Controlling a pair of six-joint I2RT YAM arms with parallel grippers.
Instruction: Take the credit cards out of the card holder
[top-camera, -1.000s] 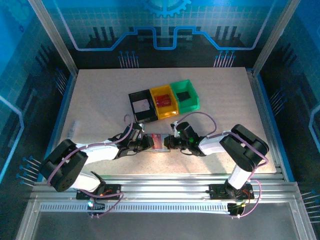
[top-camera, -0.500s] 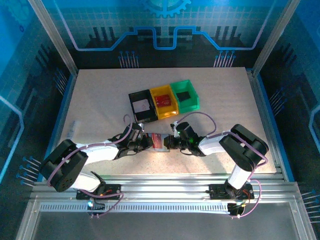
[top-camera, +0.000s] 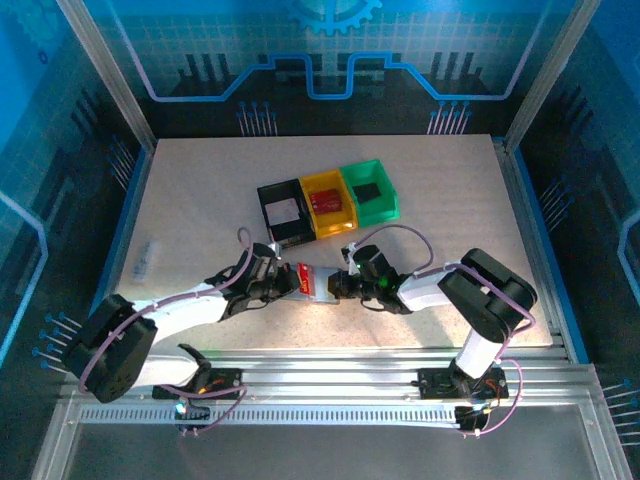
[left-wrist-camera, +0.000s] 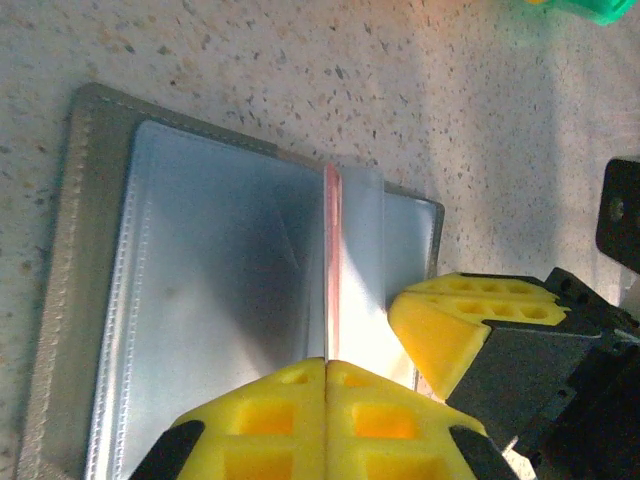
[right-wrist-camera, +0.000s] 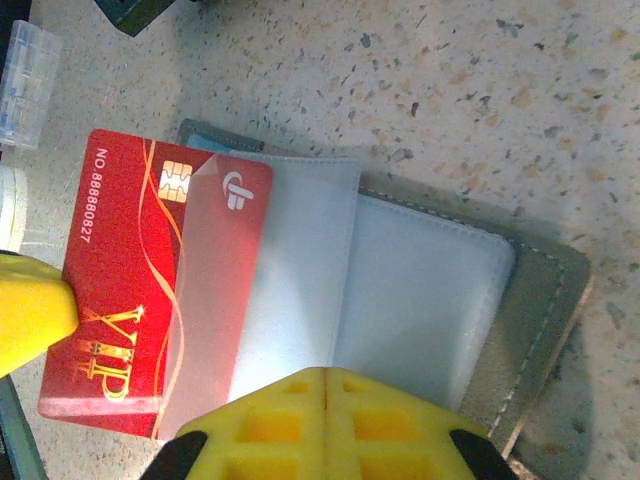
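Card holder (right-wrist-camera: 525, 300): lies open and flat on the surface (top-camera: 450, 200), near centre, between the two grippers and just on the near side of a row of three bins.

Credit card (right-wrist-camera: 120, 290): red, marked VIP, chip visible. It is roughly half out of a see-through sleeve (right-wrist-camera: 290, 270), projecting to the left.

Left gripper (left-wrist-camera: 325, 400): fingers pressed together, pinching the card's left end. From its own wrist camera the card appears edge-on as a thin red line.

Right gripper (right-wrist-camera: 325, 410): fingers pressed together on the card holder's sleeve edge, on the right side.

Bins: black bin (top-camera: 283, 212), yellow bin (top-camera: 328, 203) and green bin (top-camera: 370, 190) stand side by side, apart from the holder.
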